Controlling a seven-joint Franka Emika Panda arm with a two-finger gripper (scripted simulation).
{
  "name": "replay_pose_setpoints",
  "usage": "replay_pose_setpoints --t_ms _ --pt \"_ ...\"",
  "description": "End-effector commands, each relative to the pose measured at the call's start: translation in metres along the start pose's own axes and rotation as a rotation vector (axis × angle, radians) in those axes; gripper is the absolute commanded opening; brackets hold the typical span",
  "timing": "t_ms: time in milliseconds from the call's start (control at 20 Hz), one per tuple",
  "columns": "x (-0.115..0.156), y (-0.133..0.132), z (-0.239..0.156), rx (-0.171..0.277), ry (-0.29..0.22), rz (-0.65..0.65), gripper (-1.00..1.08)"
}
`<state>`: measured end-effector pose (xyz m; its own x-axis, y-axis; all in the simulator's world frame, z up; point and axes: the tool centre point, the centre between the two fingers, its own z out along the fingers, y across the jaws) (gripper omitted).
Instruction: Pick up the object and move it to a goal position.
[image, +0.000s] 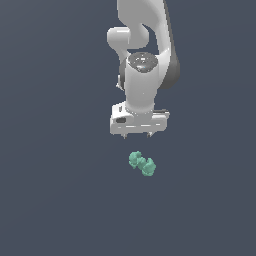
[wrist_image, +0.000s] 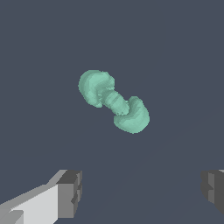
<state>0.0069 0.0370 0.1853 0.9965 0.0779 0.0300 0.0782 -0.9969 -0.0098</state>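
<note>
The object (image: 142, 163) is a small teal-green knobbly cluster lying on the dark grey floor, just below my gripper in the exterior view. In the wrist view the object (wrist_image: 114, 101) looks like two rounded lobes joined by a narrow neck, lying at a slant. My white gripper (image: 137, 135) hangs above and slightly behind it, apart from it. The jaws stand wide open and empty; one grey fingertip (wrist_image: 70, 192) and the other (wrist_image: 214, 189) show at the picture's edge, with the object beyond the gap between them.
The white arm (image: 145, 55) rises behind the gripper. The flat dark grey floor (image: 55, 190) spreads all around. No goal marker shows.
</note>
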Motion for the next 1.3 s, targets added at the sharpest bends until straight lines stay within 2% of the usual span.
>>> replay_pose_setpoints --t_ms 0,600,1250 --pt "0.000 0.000 0.000 0.000 0.000 0.001 1.00" --pt "0.010 -0.003 0.005 -0.004 -0.006 -0.126 1.00" --pt "0.036 -0.011 0.021 -0.007 -0.021 -0.470 1.00"
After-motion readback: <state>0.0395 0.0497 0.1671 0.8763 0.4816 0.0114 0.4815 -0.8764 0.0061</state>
